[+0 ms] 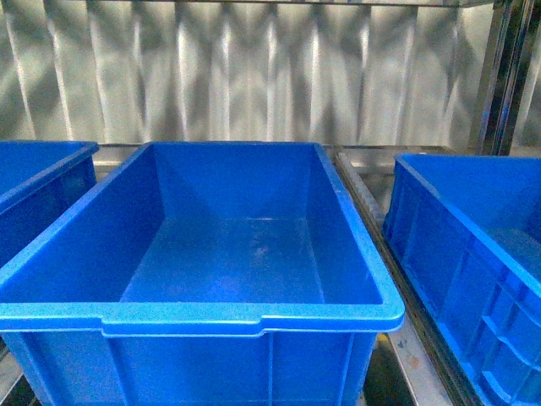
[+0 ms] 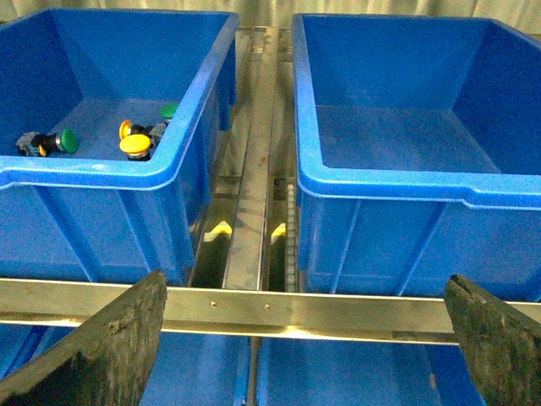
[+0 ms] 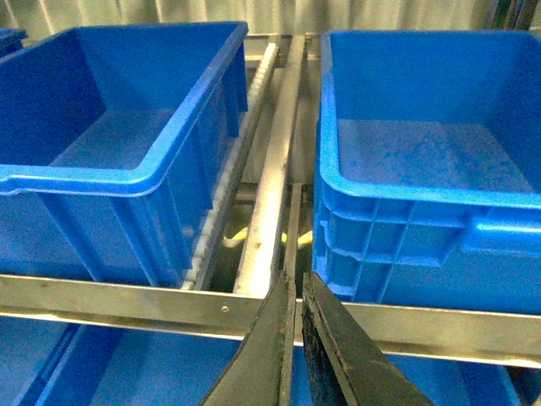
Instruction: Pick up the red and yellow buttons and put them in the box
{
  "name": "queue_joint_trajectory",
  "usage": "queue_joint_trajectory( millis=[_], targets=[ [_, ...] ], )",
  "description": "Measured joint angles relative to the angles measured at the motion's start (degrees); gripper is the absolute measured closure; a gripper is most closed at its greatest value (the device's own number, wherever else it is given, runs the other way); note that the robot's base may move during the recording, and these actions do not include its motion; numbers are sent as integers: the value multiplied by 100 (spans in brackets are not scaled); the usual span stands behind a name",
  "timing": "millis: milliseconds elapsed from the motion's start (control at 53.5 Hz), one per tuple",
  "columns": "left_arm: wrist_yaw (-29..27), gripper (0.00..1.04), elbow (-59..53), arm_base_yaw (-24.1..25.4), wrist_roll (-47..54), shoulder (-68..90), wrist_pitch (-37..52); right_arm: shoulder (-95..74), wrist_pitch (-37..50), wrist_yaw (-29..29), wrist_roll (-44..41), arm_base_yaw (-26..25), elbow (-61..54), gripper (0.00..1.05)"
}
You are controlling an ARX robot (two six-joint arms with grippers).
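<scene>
I hold the left gripper [image 2: 304, 286] over the steel rail [image 2: 254, 309] with its jaws spread wide, ready, I judge, to reach into the left bin [image 2: 93, 173] where the buttons lie. The right gripper [image 3: 296, 292] is pinched closed on nothing, seemingly parked. Of the three blue bins in the front view, the middle bin [image 1: 254, 317] is empty and probably the box; I count two yellow buttons [image 2: 135, 145] close together, two green buttons [image 2: 67, 140] well apart, and no red one.
</scene>
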State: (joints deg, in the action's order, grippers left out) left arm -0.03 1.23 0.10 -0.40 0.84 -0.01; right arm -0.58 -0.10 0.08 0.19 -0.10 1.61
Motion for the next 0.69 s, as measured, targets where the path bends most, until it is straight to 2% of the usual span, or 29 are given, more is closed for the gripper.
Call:
queue_joint_trajectory(
  millis=[430,692],
  targets=[
    [2,8,0,0,0,0,0,26,0,-4,-4,0,-2,100],
    [2,8,0,0,0,0,0,26,0,-7,-4,0,-2,58]
  ],
)
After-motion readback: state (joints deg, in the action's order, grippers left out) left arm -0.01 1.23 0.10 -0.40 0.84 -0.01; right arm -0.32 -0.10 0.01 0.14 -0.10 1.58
